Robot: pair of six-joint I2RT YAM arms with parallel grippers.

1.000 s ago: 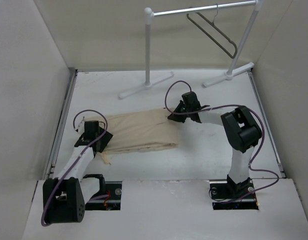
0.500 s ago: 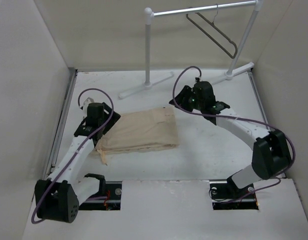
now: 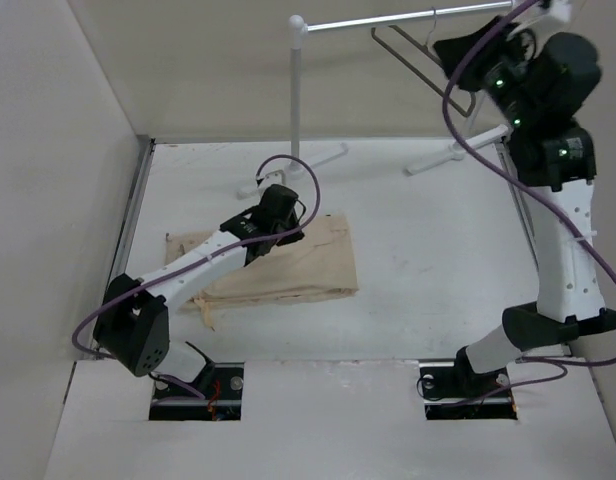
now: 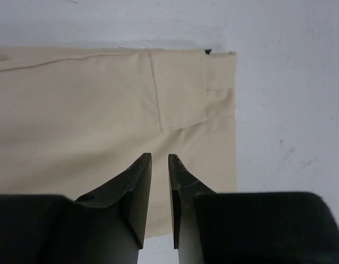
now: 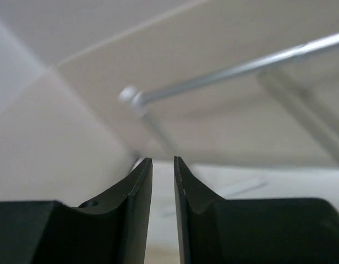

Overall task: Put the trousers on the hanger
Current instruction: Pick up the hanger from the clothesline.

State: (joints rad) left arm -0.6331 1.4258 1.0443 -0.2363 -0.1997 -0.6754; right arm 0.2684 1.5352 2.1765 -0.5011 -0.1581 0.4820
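Hanging over the folded trousers (image 4: 103, 110), the left end effector (image 4: 158, 161) has its fingers drawn in to a narrow slit with nothing between them. The cloth lies flat on the white bench (image 4: 290, 110), spreading beneath the fingertips, ahead of them and off to their left. Its straight edge falls just to their right, with bare bench beyond. The tips do not touch the fabric.

The right end effector (image 5: 163, 162) is raised high above the bench, well apart from the trousers. Its fingers are likewise narrowed to a slim gap and grip nothing. Ahead of it and above runs the metal rail (image 5: 241, 69), with the rail's rounded end just left of the fingertips' line. In the top view the hanger (image 3: 420, 62) hangs from that rail by its hook, just beside this end effector. The arm covers part of it, so contact cannot be judged.
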